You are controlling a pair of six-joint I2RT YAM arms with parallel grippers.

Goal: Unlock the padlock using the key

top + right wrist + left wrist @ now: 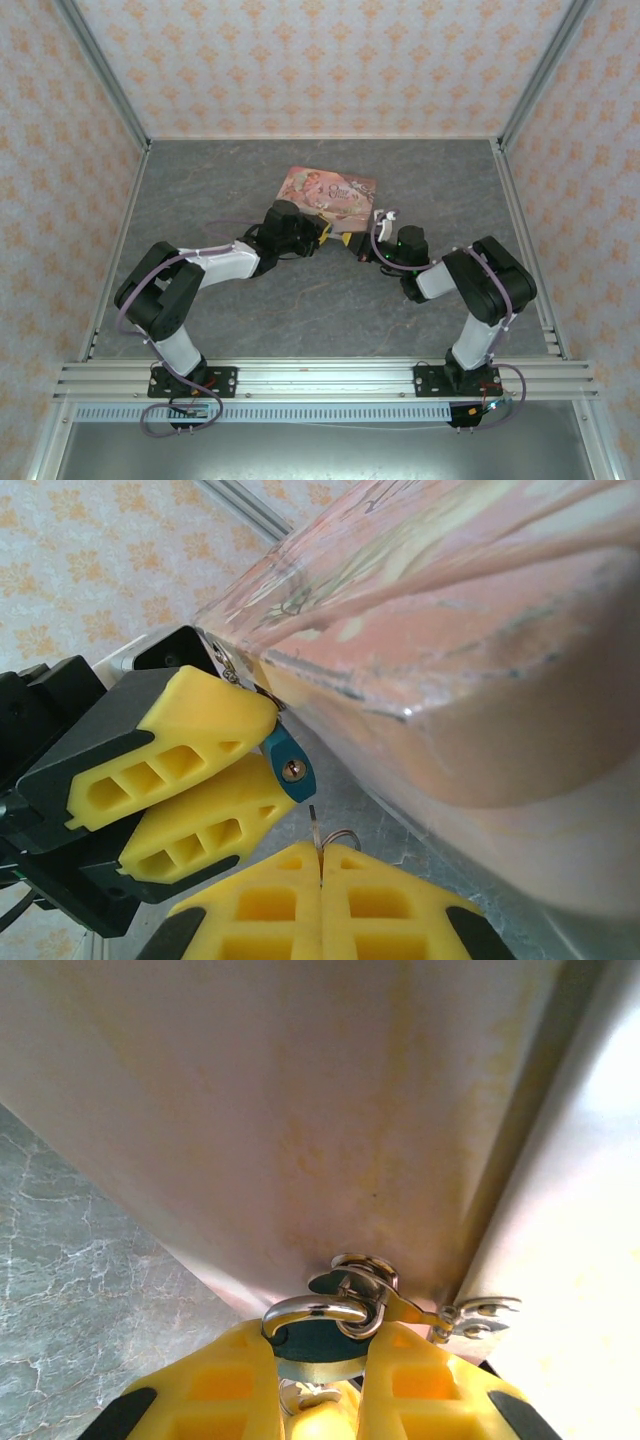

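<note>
The padlock point(290, 765) has a small teal body with a brass keyhole facing my right wrist camera. My left gripper point(320, 1360) is shut on the padlock point(318, 1345), one yellow finger on each side of its body. Its silvery shackle point(315, 1310) hooks through the hasp ring point(365, 1275) of the pink tin point(328, 192). My right gripper point(321, 865) is shut on the key point(316, 825). The thin blade stands up from between the fingertips, and its tip is just below the keyhole, not touching it. From above, the left gripper point(325, 233) and right gripper point(358, 247) meet at the tin's near edge.
The pink tin point(470, 680) lies just beyond both grippers, on the grey marbled table point(220, 190). A thin wire key ring point(345, 835) loops beside the key. Patterned walls and metal posts point(105, 80) enclose the table.
</note>
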